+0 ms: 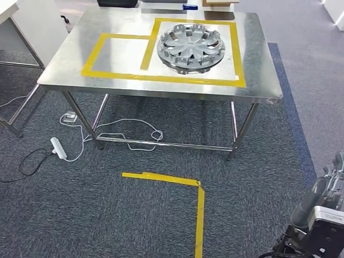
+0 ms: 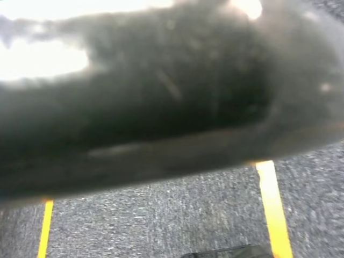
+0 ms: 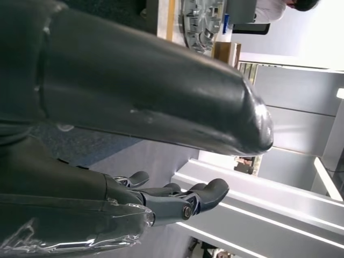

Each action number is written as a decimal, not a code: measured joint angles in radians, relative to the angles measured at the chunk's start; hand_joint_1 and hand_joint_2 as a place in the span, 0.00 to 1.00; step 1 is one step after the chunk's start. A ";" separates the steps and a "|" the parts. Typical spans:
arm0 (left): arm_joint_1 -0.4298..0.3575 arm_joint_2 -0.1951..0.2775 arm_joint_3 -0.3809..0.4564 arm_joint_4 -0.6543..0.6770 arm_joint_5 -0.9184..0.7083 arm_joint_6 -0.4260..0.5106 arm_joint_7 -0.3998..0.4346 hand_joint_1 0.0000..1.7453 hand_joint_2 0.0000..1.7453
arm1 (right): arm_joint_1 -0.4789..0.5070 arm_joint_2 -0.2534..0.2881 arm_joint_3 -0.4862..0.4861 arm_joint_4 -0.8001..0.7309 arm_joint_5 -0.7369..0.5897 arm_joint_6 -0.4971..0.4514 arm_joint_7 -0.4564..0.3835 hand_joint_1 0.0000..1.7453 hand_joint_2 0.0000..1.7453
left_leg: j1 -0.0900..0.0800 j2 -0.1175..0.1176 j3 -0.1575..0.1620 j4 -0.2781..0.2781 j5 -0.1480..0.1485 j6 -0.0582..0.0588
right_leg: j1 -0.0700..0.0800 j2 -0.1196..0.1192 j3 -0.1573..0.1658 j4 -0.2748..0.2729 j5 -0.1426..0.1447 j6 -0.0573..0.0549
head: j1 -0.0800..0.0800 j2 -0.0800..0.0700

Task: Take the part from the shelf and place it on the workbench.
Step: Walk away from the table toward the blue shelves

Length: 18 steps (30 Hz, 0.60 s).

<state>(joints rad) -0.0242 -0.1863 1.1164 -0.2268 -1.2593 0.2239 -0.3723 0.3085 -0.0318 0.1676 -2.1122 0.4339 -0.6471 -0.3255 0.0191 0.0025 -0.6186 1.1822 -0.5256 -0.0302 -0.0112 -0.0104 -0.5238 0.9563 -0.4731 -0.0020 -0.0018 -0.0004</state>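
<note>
A silver wheel cover lies flat on the steel workbench, inside the larger yellow-taped square at its right half. It is also seen far off in the right wrist view. My right hand hangs low at my side, well short of the bench. Its thick thumb and dark fingers are stretched apart with nothing between them. In the left wrist view a dark blurred mass covers most of the picture, so how my left hand stands is unclear.
A yellow tape corner marks the grey carpet in front of the bench. A white power strip and loose cables lie under its left side. Another table stands to the left. A person is beyond the bench.
</note>
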 joint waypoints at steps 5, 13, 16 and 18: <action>-0.003 -0.002 0.003 -0.001 0.001 0.000 0.000 0.00 0.00 | 0.008 0.002 -0.007 -0.001 -0.002 -0.002 0.001 0.00 0.00 | -0.001 -0.008 0.096 -0.167 0.018 0.009 | 0.000 0.004 -0.048 0.049 0.010 0.029 | -0.005 0.000; -0.003 -0.003 0.007 -0.002 0.005 -0.001 0.002 0.00 0.00 | 0.028 0.003 -0.017 0.000 -0.026 0.003 -0.009 0.00 0.00 | -0.015 0.002 0.000 -0.167 0.095 0.067 | -0.002 0.006 -0.121 0.332 -0.191 0.041 | 0.003 0.000; -0.003 -0.004 0.012 -0.002 0.005 -0.001 0.002 0.00 0.00 | 0.029 0.003 -0.018 0.001 -0.031 0.005 -0.009 0.00 0.00 | -0.025 0.002 -0.041 -0.167 0.132 0.068 | 0.011 0.007 -0.003 0.224 -0.113 0.013 | 0.002 0.000; -0.004 -0.008 0.015 -0.002 0.005 -0.001 0.002 0.00 0.00 | 0.029 0.004 -0.019 0.001 -0.033 0.005 -0.009 0.00 0.00 | -0.028 0.001 -0.054 -0.167 0.156 0.063 | 0.025 0.005 0.113 0.062 -0.113 -0.007 | 0.002 0.000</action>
<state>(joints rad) -0.0278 -0.1941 1.1315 -0.2285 -1.2539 0.2232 -0.3700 0.3371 -0.0273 0.1487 -2.1114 0.4005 -0.6417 -0.3349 -0.0092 0.0033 -0.6727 1.0153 -0.3698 0.0329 0.0136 -0.0054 -0.4113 1.0186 -0.5866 -0.0089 -0.0001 -0.0004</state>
